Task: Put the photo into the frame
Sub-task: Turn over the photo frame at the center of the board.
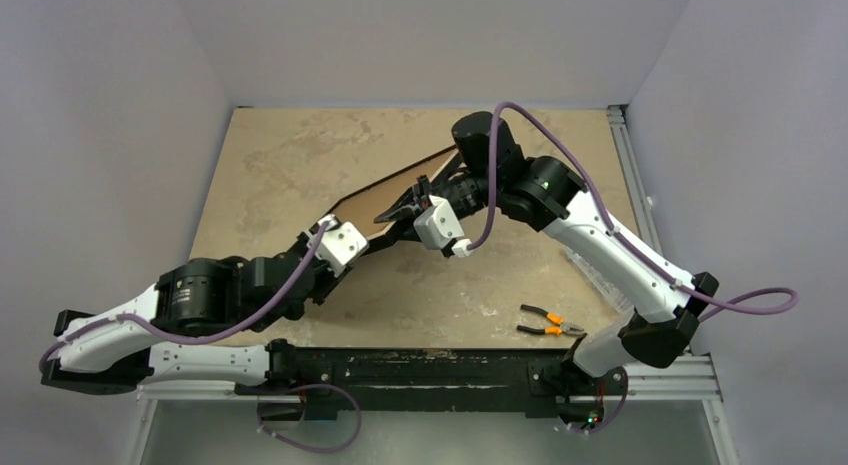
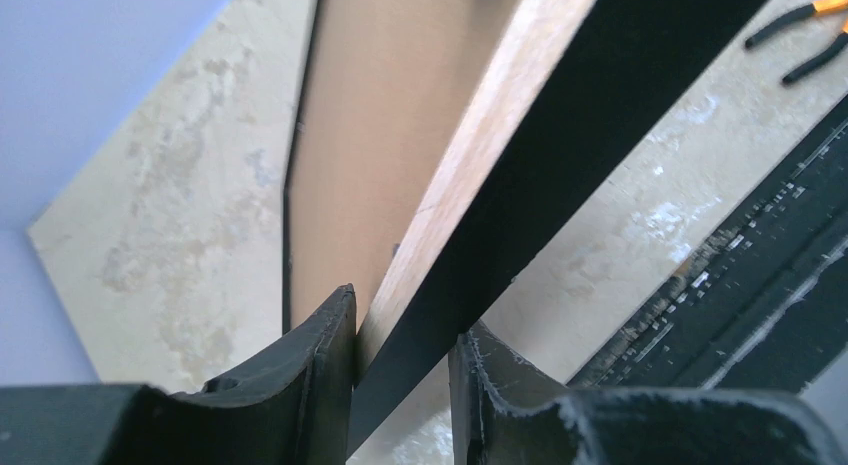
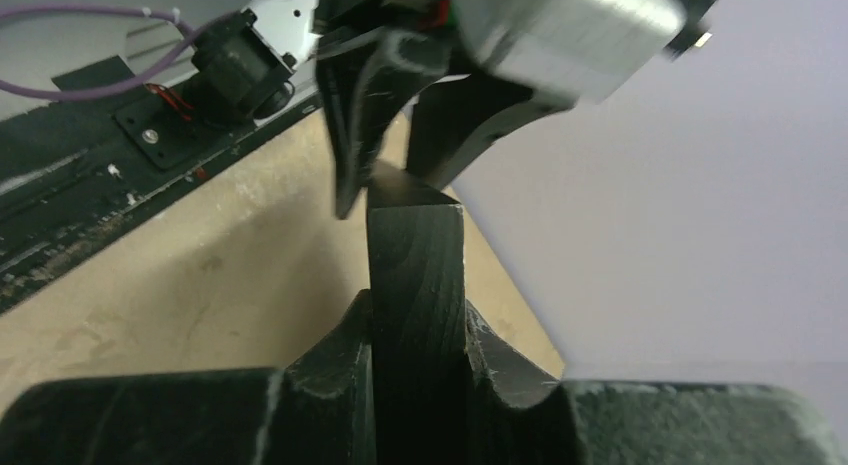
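Left fingers (image 2: 300, 385) and right fingers (image 3: 320, 385) each tight on a rail of the frame (image 2: 560, 155).

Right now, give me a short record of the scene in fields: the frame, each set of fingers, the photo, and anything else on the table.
frame: tilted up from the table, held at two spots
backing board: brown, showing inside the frame
left fingers: shut on a frame rail
right fingers: shut on a black frame rail
photo: not in view
other: pliers with orange handles, lying on the table near the right arm
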Available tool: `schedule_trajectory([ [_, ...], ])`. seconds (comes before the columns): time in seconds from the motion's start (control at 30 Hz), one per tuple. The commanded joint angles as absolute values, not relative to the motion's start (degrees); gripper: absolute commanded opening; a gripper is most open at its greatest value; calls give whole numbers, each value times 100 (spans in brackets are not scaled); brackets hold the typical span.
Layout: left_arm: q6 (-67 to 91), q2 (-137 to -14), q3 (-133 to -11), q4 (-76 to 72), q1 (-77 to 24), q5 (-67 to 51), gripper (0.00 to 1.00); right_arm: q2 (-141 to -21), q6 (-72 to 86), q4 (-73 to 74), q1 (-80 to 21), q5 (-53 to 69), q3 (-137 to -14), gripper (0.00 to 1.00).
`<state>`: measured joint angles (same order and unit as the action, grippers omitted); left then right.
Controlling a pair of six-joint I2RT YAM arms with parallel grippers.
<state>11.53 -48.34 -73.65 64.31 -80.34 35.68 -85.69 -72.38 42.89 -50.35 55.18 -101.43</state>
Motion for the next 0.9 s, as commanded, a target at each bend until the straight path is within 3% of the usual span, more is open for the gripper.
schedule_trajectory([
  [0.0,2119,-4988,-7369,5840,-8058,3152,10,-8384,-6462,4298,-5062,5548,-10047,0],
  [0.1,2153,-5051,-7406,5902,-8060,3311,24,-8220,-6343,4131,-5063,5488,-9839,0],
  [0.27,2312,-5146,-7607,6096,-8057,3825,58,-8018,-6028,3775,-5062,5441,-9449,0],
  [0.4,2360,-5096,-7865,6143,-8060,4159,65,-7879,-5553,3329,-5061,5323,-9160,0],
  [0.6,2178,-4751,-8031,5587,-8060,4280,84,-7413,-3727,1609,-5050,4810,-8265,0],
  [0.73,2148,-4529,-7995,5192,-8059,4244,86,-7250,-2953,1083,-5054,4357,-7957,0],
  [0.77,2145,-4474,-7971,5077,-8060,4237,98,-7243,-2733,1018,-5054,4187,-7930,0],
  [0.87,2163,-4354,-7888,4929,-8060,4176,100,-7229,-2053,942,-5047,3586,-7921,0],
])
